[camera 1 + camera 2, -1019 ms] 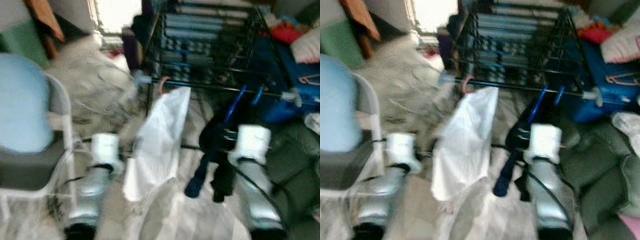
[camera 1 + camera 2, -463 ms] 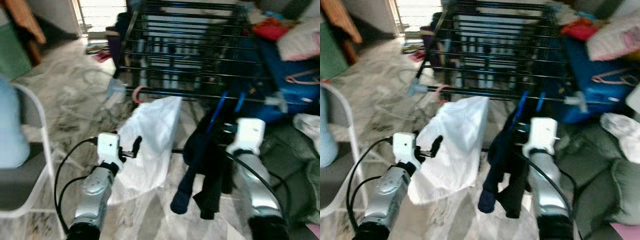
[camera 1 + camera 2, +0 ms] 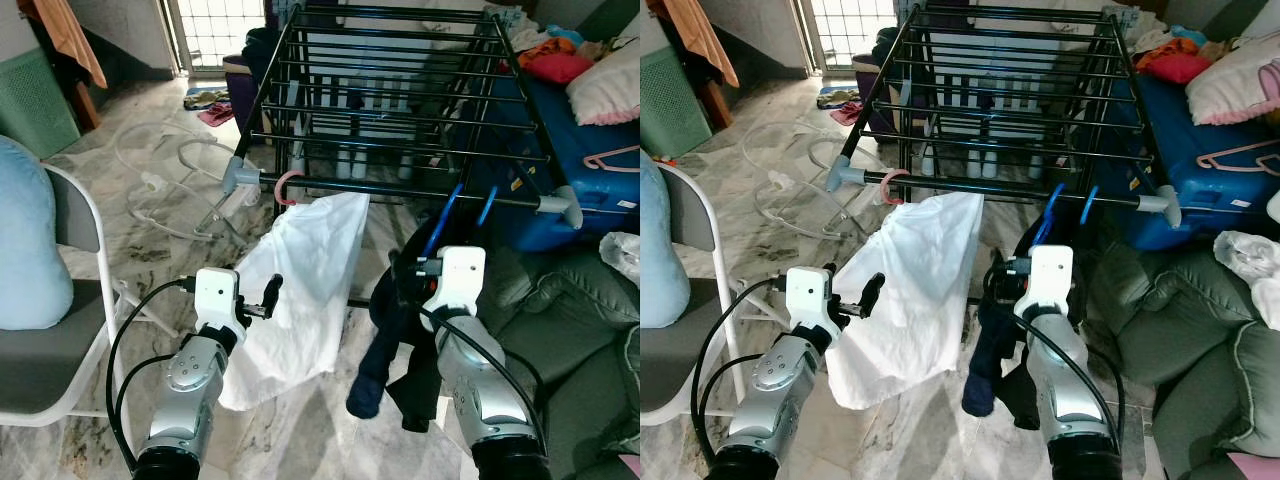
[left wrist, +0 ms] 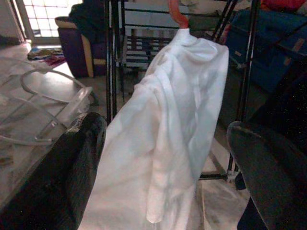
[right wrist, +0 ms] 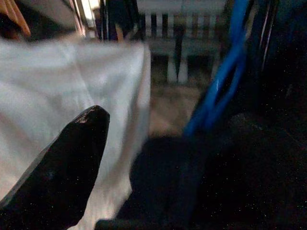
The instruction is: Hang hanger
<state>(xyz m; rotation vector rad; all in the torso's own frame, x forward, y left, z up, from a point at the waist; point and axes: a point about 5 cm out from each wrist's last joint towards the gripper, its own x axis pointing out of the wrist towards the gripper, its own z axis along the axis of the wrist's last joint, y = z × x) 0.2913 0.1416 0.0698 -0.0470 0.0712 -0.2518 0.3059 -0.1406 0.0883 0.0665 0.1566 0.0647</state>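
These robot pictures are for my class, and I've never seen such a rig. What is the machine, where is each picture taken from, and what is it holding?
It is a humanoid robot hanging laundry. The two wide pictures come from cameras in its head, looking down at its silver arms. The other two come from cameras on its wrists, looking along the black fingers. Ahead stands a black drying rack. A white garment hangs from the rack's front bar on a pink hanger. The left gripper is open, just short of that garment. The right gripper is at a dark garment on a blue hanger; its grip is unclear.

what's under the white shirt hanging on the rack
Below the white shirt is marble floor. A pink hook holds it on the rack; the hanger inside is covered.
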